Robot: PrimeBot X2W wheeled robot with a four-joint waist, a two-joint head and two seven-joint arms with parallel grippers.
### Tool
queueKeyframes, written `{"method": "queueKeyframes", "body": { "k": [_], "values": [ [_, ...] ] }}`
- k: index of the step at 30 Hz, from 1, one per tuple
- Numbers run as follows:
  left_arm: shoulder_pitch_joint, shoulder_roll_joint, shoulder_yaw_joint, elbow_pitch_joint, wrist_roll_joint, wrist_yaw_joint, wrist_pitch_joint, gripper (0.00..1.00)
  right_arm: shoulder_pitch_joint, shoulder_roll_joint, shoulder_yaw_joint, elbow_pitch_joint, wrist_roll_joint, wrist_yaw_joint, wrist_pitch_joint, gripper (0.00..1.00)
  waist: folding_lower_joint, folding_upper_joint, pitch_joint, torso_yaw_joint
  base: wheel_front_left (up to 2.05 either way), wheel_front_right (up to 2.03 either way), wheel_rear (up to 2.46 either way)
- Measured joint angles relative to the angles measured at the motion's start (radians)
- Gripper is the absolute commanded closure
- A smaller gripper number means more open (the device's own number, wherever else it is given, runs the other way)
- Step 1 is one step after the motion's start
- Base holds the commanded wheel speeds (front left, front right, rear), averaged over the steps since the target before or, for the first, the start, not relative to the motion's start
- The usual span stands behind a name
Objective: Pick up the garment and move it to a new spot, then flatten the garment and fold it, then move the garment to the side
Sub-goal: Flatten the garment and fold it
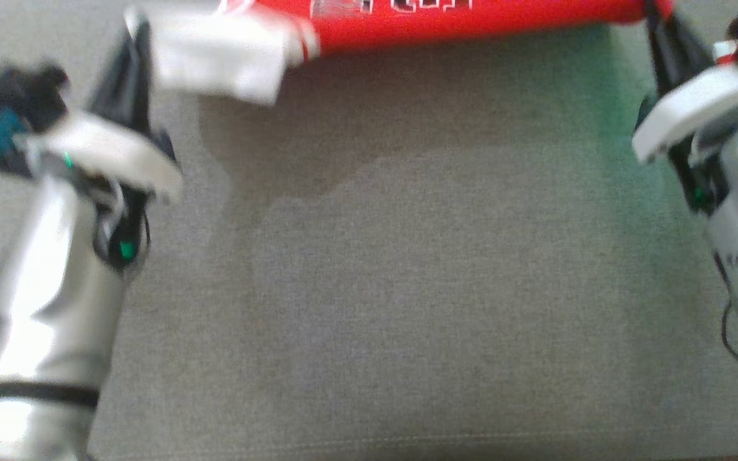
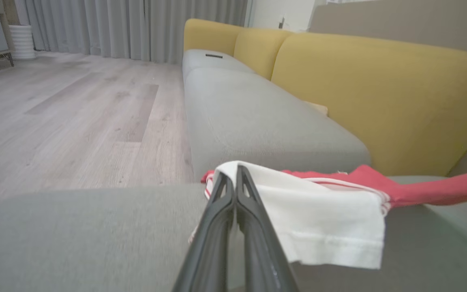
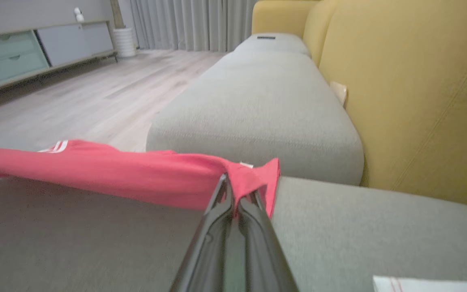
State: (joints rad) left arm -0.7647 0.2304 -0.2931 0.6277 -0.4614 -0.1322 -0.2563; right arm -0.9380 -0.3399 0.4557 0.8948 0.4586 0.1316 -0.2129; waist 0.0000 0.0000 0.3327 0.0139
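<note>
The garment (image 1: 471,22), red with white-outlined black lettering and a white sleeve (image 1: 215,57), is seen stretched into a taut band across the top of the head view. It is held at both ends. A shadow is cast below it on the grey seat cushion (image 1: 407,288), so it is judged to be raised off the fabric rather than resting on it; contact at the far edge cannot be ruled out.

In the left wrist view the left gripper (image 2: 235,172) is shown with its fingers pressed together on the fold of the white sleeve, the hem of which hangs loose beside them. In the right wrist view the right gripper (image 3: 233,186) is likewise clamped on a bunched corner of the red cloth, with a small flap standing up past the tips.

The yellow backrest (image 2: 379,89) is noted behind the cushion and a wooden floor (image 2: 75,101) beyond the sofa's edge.

The step in hand is judged to be the carry to a new spot, or the start of flattening. The garment is stretched out between the grippers, its body extending past the top of the head view. For the next move, both ends would need to be lowered together at even tension and drawn toward the robot so that the body of the cloth is laid open on the bare cushion before either grip is released
</note>
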Motion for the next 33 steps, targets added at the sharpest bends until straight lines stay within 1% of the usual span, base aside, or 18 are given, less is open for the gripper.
{"method": "queueKeyframes", "body": {
  "k": [3,6,9,12,15,17,24,28,33],
  "values": [
    [0.119,0.015,-0.022,-0.032,0.0,0.0,0.0,1.0,0.076,-0.04,0.076,-0.037,0.071,0.0,0.042,1.0,0.0,0.0,-0.035,0.0,0.0,0.0,0.0],
    [0.213,0.037,-0.053,-0.062,0.001,0.0,0.0,1.0,0.151,-0.098,0.153,-0.095,0.115,0.0,0.079,1.0,0.0,0.0,-0.071,0.0,0.0,0.0,0.0],
    [0.295,0.06,-0.088,-0.094,0.001,0.0,0.0,1.0,0.224,-0.146,0.21,-0.151,0.167,0.0,0.114,1.0,0.0,0.0,-0.108,0.0,0.0,0.0,0.0],
    [0.367,0.086,-0.121,-0.122,0.007,0.0,0.0,1.0,0.283,-0.181,0.243,-0.193,0.199,0.0,0.135,1.0,-0.0001,0.0,-0.141,-0.002,0.0,0.0,0.0],
    [0.422,0.107,-0.149,-0.152,0.02,0.0,0.0,1.0,0.329,-0.208,0.263,-0.228,0.221,0.0,0.152,1.0,-0.0001,0.0001,-0.17,-0.005,0.0,0.0,0.0],
    [0.45,0.115,-0.151,-0.165,0.021,0.0,0.0,1.0,0.355,-0.225,0.272,-0.246,0.231,0.0,0.162,1.0,-0.0001,0.0001,-0.185,-0.007,0.0,0.0,0.0],
    [0.535,0.125,-0.156,-0.217,0.022,0.0,0.0,1.0,0.446,-0.268,0.288,-0.309,0.264,0.0,0.205,1.0,-0.0001,0.0001,-0.228,-0.019,0.0,0.0,0.0],
    [0.61,0.141,-0.155,-0.28,0.02,0.002,0.0,1.0,0.501,-0.304,0.284,-0.37,0.286,0.0,0.244,1.0,-0.0001,0.0001,-0.255,-0.03,0.0,0.0,0.0],
    [0.674,0.149,-0.151,-0.351,0.01,0.019,0.001,1.0,0.563,-0.332,0.254,-0.44,0.299,0.0,0.279,1.0,-0.0001,0.0001,-0.264,-0.036,0.0,0.0,0.0]
  ]
}}
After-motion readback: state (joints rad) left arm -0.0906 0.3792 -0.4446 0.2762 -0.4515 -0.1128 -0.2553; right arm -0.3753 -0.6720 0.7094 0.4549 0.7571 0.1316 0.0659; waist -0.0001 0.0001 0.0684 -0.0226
